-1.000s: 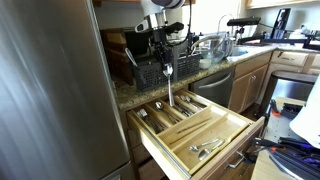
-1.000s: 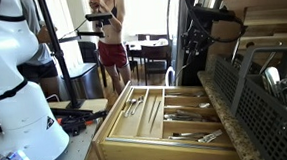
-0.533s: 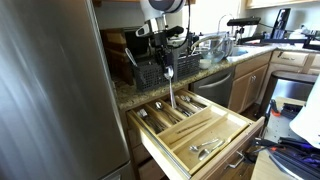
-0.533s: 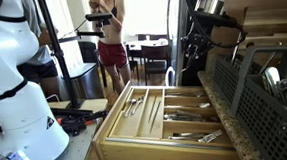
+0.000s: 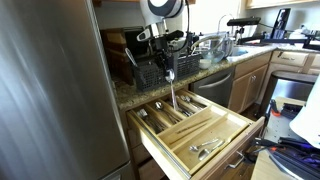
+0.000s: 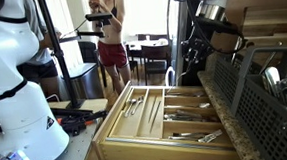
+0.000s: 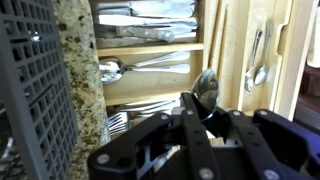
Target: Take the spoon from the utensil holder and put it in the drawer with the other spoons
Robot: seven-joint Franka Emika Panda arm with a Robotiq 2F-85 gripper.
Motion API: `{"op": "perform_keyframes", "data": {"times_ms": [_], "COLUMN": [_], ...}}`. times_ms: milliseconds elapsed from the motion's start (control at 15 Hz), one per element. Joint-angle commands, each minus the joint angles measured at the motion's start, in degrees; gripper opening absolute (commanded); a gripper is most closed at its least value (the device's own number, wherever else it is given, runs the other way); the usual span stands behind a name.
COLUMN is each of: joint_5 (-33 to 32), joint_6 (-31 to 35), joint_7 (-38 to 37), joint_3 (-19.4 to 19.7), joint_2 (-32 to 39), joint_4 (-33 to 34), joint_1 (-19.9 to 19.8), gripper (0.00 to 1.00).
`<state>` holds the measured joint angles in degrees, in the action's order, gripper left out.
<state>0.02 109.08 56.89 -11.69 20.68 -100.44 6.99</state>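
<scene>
the gripper [image 5: 169, 71] is clamped tight on the spoon [image 5: 172, 94], fingers closed on the metal close to the bowl, and in an exterior view the thin handle hangs straight down from them. the spoon is in the air, out of the utensil holder [image 5: 148, 73] and just in front of it, over the back edge of the open drawer [image 5: 225, 142]. its lower tip is near the wooden dividers there, and whether it touches them cannot be told. the holder stands on the granite countertop [image 5: 133, 96] at its front edge, right above the drawer's back. in the wrist view the spoon's bowl [image 7: 207, 84] shows right at the dark fingertips [image 7: 190, 112], with the holder's black grid [image 7: 30, 90] along the left edge and the counter's speckled edge [image 7: 80, 70] beside it. below lie the drawer's compartments. the other spoons [image 7: 256, 62] lie together in a narrow compartment toward the right edge, and two larger spoons lie together in a middle compartment near the counter. forks [image 7: 116, 122] fill the next compartment down.
</scene>
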Motion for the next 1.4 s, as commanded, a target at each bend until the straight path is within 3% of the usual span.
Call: {"op": "perform_keyframes", "data": {"times_ms": [0,1333], "joint_5": [0.85,0.46], "joint_6": [0.32,0.56], "joint_7": [2.19,6.49], "joint_3": [-0.33,-0.48], "joint_2": [0.86,7.06], "joint_4": [0.6,4.65], "joint_1": [-0.72,-1.22], "gripper": [0.05,0.05]}}
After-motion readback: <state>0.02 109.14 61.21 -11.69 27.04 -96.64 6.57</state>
